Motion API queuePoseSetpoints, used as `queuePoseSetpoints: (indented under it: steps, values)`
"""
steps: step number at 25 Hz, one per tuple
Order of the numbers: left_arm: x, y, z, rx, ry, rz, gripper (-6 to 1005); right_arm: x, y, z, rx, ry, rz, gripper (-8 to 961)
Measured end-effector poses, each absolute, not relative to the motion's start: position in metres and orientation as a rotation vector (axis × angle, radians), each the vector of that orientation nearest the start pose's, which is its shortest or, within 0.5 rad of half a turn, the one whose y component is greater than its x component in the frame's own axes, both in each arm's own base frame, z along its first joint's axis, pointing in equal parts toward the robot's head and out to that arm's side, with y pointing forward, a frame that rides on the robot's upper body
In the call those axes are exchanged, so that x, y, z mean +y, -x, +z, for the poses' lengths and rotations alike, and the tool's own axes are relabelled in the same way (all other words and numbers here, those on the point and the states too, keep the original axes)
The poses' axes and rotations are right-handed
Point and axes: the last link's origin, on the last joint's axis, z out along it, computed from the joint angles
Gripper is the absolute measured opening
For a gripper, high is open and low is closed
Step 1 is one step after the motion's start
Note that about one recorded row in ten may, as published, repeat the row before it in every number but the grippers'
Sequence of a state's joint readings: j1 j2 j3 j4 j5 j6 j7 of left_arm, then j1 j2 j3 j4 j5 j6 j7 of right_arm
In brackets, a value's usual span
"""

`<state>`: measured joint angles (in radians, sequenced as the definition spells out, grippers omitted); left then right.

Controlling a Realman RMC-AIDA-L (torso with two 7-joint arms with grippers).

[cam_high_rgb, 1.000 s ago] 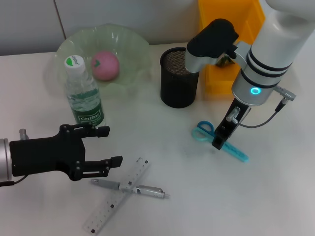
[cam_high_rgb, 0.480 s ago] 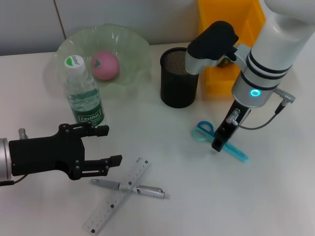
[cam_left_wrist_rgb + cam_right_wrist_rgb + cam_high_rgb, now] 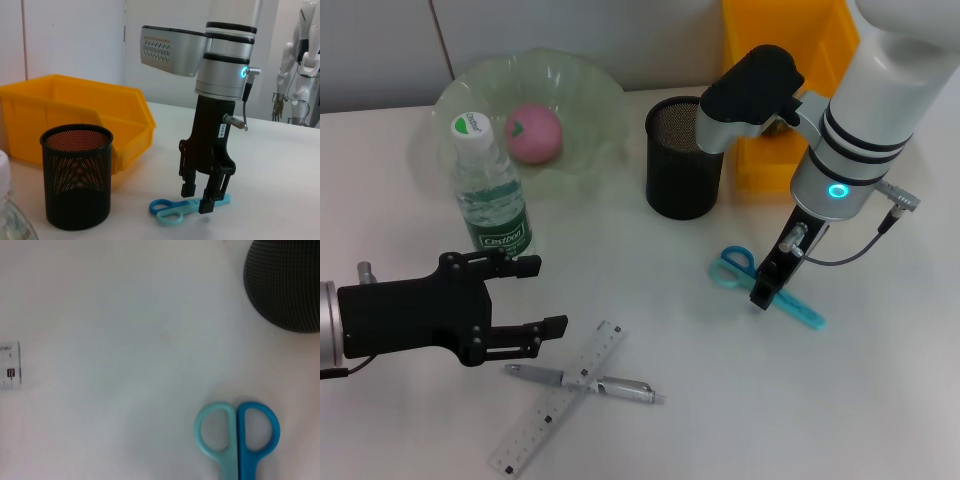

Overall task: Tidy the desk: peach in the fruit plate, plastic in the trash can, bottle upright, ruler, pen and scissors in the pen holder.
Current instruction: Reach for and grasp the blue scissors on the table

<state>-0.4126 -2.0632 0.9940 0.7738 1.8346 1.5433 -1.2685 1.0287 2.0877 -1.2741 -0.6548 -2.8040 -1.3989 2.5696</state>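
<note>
The blue scissors (image 3: 740, 270) lie flat on the table in front of the black mesh pen holder (image 3: 684, 170). My right gripper (image 3: 764, 292) points down over their blades, half closed, with one finger on each side; the left wrist view shows this gripper (image 3: 197, 198) and the scissors (image 3: 172, 210). Their handles show at the lower right of the right wrist view (image 3: 237, 432). The peach (image 3: 533, 132) sits in the green fruit plate (image 3: 580, 90). The bottle (image 3: 490, 195) stands upright. The ruler (image 3: 560, 395) and pen (image 3: 590, 382) lie crossed near the front. My left gripper (image 3: 525, 298) is open and empty beside them.
A yellow bin (image 3: 790, 60) stands at the back right behind the pen holder, and shows in the left wrist view (image 3: 75, 115). The pen holder (image 3: 77, 175) is close to the scissors. The ruler's end (image 3: 10, 372) shows in the right wrist view.
My right gripper has sunk very slightly toward the scissors. The left arm and all objects are where they were.
</note>
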Motion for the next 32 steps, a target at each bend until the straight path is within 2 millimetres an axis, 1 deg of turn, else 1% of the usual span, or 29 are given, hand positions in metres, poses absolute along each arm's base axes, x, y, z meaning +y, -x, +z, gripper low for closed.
queuePoseSetpoints:
  steps: [3,8,14,32]
  values:
    - [0.3077,0.2586,-0.0091,-0.341,2.842,-0.621,797,0.4006,-0.1843,-0.0481,0.996,2.527,-0.861,470]
    - [0.3071,0.259,-0.0095,-0.345,2.843,-0.622,798,0.4004,-0.1847,-0.0482,0.997,2.527,-0.863,378]
    - [0.3069,0.259,-0.0095,-0.347,2.844,-0.623,798,0.4001,-0.185,-0.0484,0.998,2.528,-0.865,381]
    - [0.3062,0.2591,-0.0089,-0.348,2.844,-0.628,798,0.3997,-0.1857,-0.0491,0.987,2.527,-0.877,317]
